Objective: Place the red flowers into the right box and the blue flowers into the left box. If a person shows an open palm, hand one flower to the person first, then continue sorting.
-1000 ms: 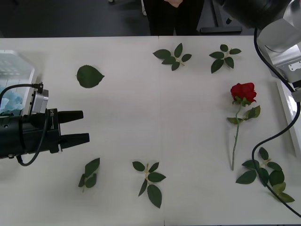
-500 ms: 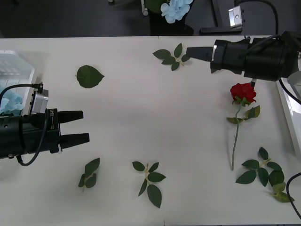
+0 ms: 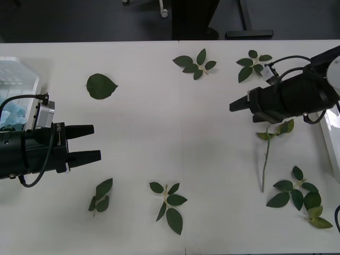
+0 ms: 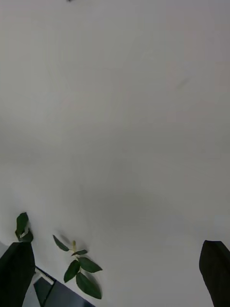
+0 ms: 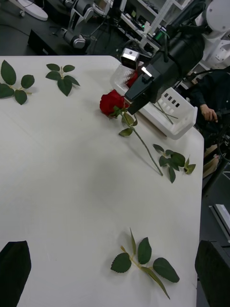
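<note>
The right gripper (image 3: 232, 106) has swung down from the tabletop's (image 3: 159, 127) far edge to hang over the last red rose (image 5: 111, 101), likely lining up a pick for the right box (image 5: 167, 112). Its jaws are spread wide, empty. The left gripper (image 3: 95, 142) waits open near the left box (image 3: 18, 79).

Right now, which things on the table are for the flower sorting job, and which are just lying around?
For the job: red rose, blue flowers, right box, left box.
Just lying about: leaf sprigs, single leaf.
</note>
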{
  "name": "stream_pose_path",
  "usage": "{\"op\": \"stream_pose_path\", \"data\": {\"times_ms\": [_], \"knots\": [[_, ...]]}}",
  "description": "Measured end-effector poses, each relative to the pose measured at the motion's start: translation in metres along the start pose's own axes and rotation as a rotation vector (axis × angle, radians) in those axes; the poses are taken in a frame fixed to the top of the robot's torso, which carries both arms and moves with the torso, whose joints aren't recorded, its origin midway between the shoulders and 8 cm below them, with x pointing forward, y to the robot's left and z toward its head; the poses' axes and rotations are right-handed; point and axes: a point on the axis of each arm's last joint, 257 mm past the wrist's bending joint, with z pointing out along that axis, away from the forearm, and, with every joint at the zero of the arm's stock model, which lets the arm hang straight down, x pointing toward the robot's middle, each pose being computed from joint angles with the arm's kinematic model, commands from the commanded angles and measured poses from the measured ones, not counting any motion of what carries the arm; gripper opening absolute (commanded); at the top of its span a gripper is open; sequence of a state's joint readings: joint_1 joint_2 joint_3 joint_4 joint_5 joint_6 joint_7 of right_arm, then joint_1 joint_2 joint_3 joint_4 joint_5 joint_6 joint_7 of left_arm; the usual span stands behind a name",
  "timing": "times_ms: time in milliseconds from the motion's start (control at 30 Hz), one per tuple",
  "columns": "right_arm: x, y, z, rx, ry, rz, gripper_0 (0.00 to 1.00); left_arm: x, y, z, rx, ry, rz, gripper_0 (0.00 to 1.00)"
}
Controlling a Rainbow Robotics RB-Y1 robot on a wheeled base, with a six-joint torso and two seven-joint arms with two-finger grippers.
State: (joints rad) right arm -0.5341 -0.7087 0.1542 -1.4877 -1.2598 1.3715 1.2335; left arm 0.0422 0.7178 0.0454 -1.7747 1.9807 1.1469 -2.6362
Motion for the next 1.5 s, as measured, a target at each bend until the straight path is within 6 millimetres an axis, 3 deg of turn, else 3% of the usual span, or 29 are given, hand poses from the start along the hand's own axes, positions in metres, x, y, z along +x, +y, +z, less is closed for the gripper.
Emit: {"op": "stream_pose_path", "data": {"times_ms": [133,233,367,633,867,1100,1133,1200,1233,1267,1333,1500], "knots": [[0.0,-0.037,0.001,0.149,-0.019,0.165,1.0,0.0,0.0,0.0,0.0,0.0,0.0,1.0],[-0.004,-0.065,0.001,0.264,-0.049,0.143,1.0,0.0,0.0,0.0,0.0,0.0,0.0,1.0],[-0.008,-0.086,0.0,0.357,-0.081,0.151,1.0,0.0,0.0,0.0,0.0,0.0,0.0,1.0],[-0.016,-0.117,-0.003,0.489,-0.148,0.159,1.0,0.0,0.0,0.0,0.0,0.0,0.0,1.0],[-0.005,-0.138,0.006,0.558,-0.162,0.149,1.0,0.0,0.0,0.0,0.0,0.0,0.0,1.0],[0.011,-0.142,0.026,0.563,-0.145,0.154,1.0,0.0,0.0,0.0,0.0,0.0,0.0,1.0],[0.012,-0.143,0.028,0.563,-0.145,0.156,0.97,0.0,0.0,0.0,0.0,0.0,0.0,1.0],[0.013,-0.145,0.032,0.562,-0.145,0.162,0.69,0.0,0.0,0.0,0.0,0.0,0.0,1.0],[0.013,-0.146,0.033,0.563,-0.145,0.164,0.4,0.0,0.0,0.0,0.0,0.0,0.0,1.0],[0.014,-0.146,0.034,0.564,-0.145,0.166,0.32,0.0,0.0,0.0,0.0,0.0,0.0,1.0],[0.014,-0.146,0.035,0.566,-0.145,0.165,0.03,0.0,0.0,0.0,0.0,0.0,0.0,1.0],[0.013,-0.148,0.034,0.576,-0.149,0.16,0.0,0.0,0.0,0.0,0.0,0.0,0.0,1.0]]}}
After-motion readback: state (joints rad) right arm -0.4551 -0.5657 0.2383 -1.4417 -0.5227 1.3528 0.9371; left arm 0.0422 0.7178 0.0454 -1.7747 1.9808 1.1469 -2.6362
